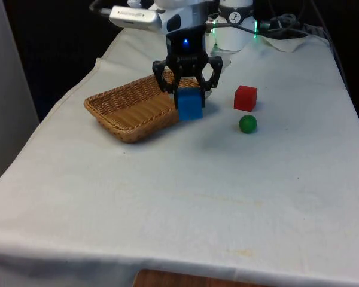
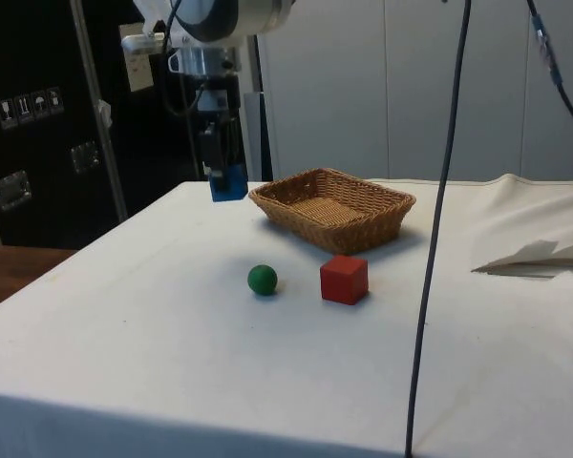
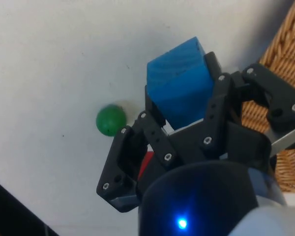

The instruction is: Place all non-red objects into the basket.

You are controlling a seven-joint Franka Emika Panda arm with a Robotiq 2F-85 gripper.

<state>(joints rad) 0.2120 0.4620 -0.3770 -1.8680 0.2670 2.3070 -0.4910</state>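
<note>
The tool pinches a blue block between its two fingers, holding it in the air above the table; the side view shows clear space under the block. In the front view the basket lies at the block's nine o'clock, its near rim just beside the block. At the block's three o'clock stands the red cube, and the green ball sits at about four o'clock, near the cube but apart. The wrist view shows the ball on the cloth beyond the fingers.
</note>
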